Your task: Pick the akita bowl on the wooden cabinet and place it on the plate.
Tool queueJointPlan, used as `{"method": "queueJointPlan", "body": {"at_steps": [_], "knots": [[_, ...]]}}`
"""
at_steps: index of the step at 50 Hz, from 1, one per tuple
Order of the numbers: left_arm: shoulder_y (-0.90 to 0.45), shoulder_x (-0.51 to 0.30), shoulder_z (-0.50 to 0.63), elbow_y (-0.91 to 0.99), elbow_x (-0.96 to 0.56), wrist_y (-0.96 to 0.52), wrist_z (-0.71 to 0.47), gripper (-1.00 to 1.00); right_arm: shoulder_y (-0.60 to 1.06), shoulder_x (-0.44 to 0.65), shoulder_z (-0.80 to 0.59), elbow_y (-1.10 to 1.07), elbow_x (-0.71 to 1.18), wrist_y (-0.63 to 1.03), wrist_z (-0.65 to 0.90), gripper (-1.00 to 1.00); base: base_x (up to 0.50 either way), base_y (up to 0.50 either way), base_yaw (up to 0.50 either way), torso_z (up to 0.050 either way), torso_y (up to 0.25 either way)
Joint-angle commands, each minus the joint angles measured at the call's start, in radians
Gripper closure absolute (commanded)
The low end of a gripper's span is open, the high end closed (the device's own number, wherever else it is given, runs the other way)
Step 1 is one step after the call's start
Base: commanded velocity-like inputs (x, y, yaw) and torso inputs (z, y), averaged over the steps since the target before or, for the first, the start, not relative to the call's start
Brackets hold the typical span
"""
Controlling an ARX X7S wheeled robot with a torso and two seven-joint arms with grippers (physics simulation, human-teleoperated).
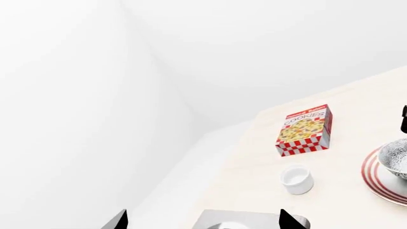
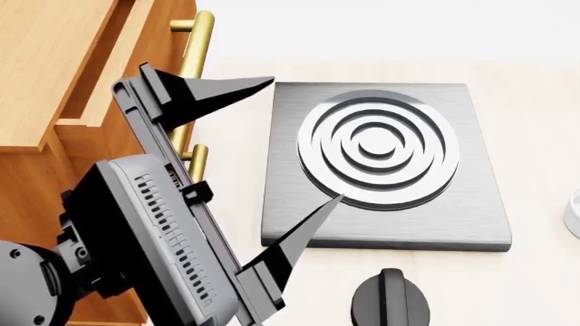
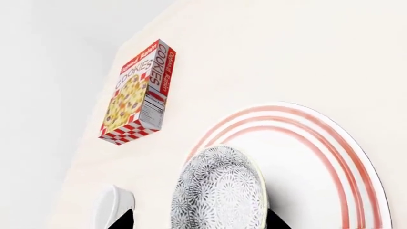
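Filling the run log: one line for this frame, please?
stage: placing | bowl: between right end effector fingertips, over plate | left end effector: open, empty, above burner plate | cabinet: at left

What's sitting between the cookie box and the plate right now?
Only bare tabletop between the cookie box and the plate in the right wrist view; the white cup sits off that line.

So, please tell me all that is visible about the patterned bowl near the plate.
The akita bowl is small, deep and round, white with a dense black-grey floral pattern and a pale rim, looking ceramic. In the right wrist view it sits between the right gripper's dark fingertips, over the red-ringed plate. Whether it rests on the plate cannot be told.
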Motion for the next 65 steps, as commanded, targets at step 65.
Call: {"method": "queueJointPlan", "body": {"at_steps": [65], "knots": [[0.004, -0.032, -0.023, 0.041, -0.015, -0.003, -0.019, -1.0, -0.219, 0.625, 0.297, -0.794, -0.313, -0.192, 0.515, -1.0, 0.0, 0.0, 0.0, 0.0, 0.0]]}}
